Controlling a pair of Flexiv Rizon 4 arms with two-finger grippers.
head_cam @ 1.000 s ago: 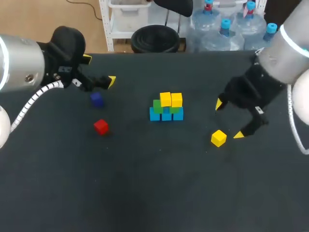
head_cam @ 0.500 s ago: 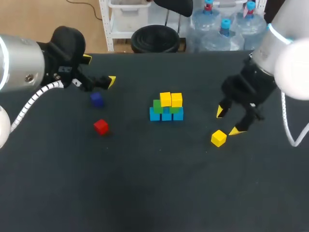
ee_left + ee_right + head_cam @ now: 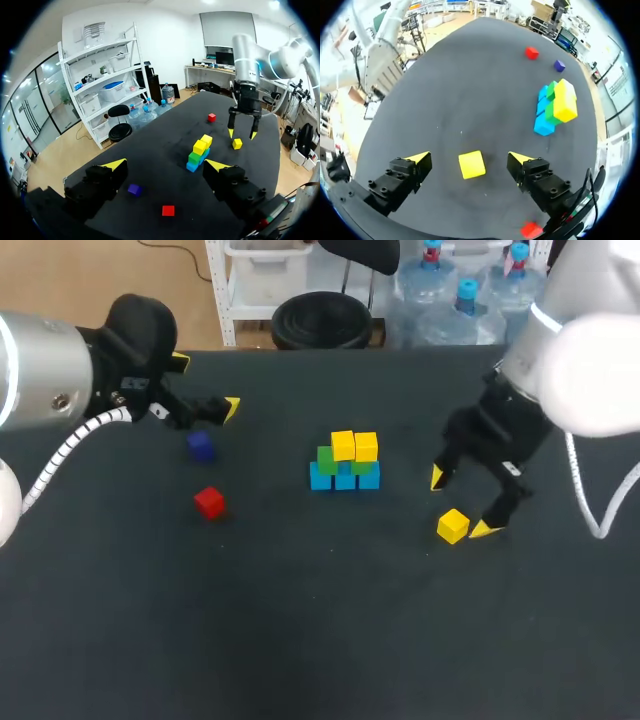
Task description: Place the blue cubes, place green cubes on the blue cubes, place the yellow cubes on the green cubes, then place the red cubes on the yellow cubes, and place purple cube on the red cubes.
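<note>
Mid-table stands the stack [image 3: 345, 465]: a row of blue cubes, green cubes on them, two yellow cubes on top; it also shows as the stack [image 3: 199, 152] and the stack [image 3: 555, 106]. A loose yellow cube [image 3: 452, 525] lies to its right. My right gripper [image 3: 460, 503] hovers open over it; in the right wrist view the yellow cube [image 3: 471, 164] lies between the spread fingers of the gripper [image 3: 469, 158], untouched. A red cube [image 3: 209, 502] and a purple cube [image 3: 200, 446] lie at the left. My left gripper [image 3: 205, 385] hangs open above the purple cube [image 3: 133, 189].
A second red cube [image 3: 212, 117] lies beyond the stack on the right side, seen as the red cube [image 3: 531, 230] behind my right gripper; my right arm hides it in the head view. The table's front half is bare dark cloth [image 3: 320, 640].
My right gripper has shifted left and turned, so its fingers now straddle the loose yellow cube; they narrowed briefly, then spread again. The left arm and the cubes have not moved.
</note>
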